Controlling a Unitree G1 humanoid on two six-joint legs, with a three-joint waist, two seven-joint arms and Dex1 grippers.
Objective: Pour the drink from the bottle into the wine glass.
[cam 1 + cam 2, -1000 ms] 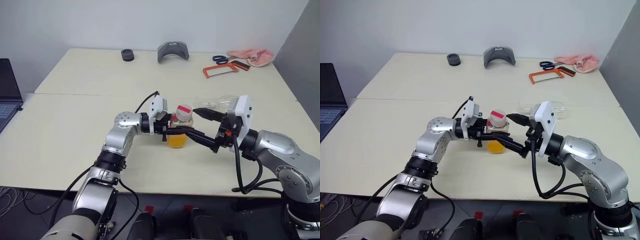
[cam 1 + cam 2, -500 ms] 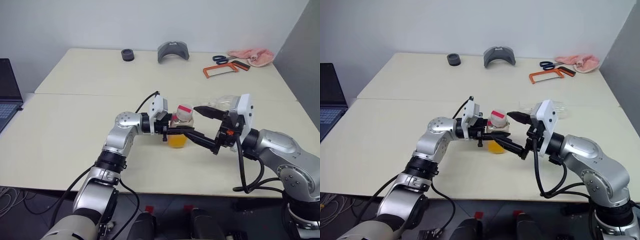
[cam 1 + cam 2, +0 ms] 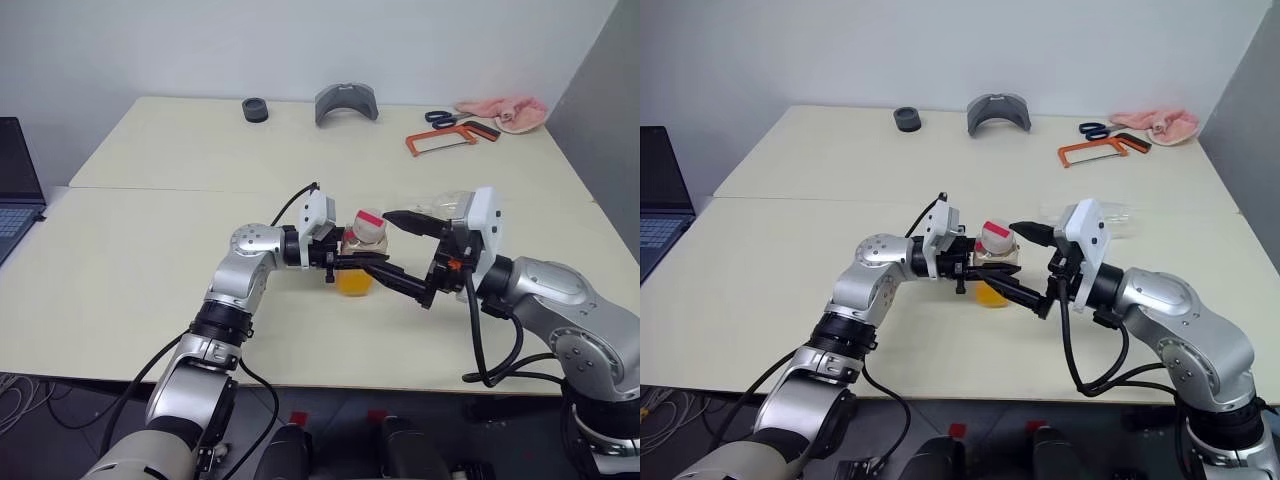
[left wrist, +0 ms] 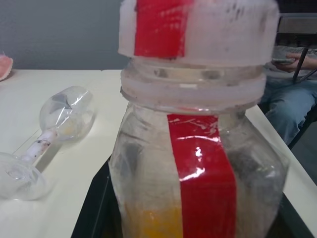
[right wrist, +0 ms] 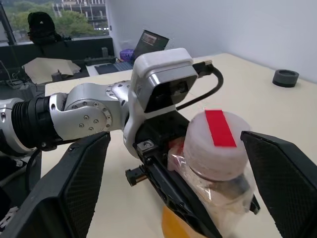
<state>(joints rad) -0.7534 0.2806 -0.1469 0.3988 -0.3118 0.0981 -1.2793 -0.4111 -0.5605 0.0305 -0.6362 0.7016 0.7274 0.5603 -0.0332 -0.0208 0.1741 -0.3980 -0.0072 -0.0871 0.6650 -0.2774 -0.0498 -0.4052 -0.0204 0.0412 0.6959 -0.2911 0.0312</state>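
Since a second ago, our right gripper [image 3: 402,252] has edged toward the capped bottle [image 3: 358,262], jaws wide, straddling its cap. Head view: our left gripper [image 3: 992,272] clamps the upright bottle above the table [image 3: 150,250]; hacksaw [image 3: 450,138] beyond. Left wrist view: the wine glass [image 4: 47,140] lies toppled behind; drink [image 4: 153,223] sits low. Right wrist view: a laptop [image 5: 148,40] stands behind.

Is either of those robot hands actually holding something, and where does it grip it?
The left gripper clamps the bottle around its body, below the cap. The right gripper is open, holding nothing.
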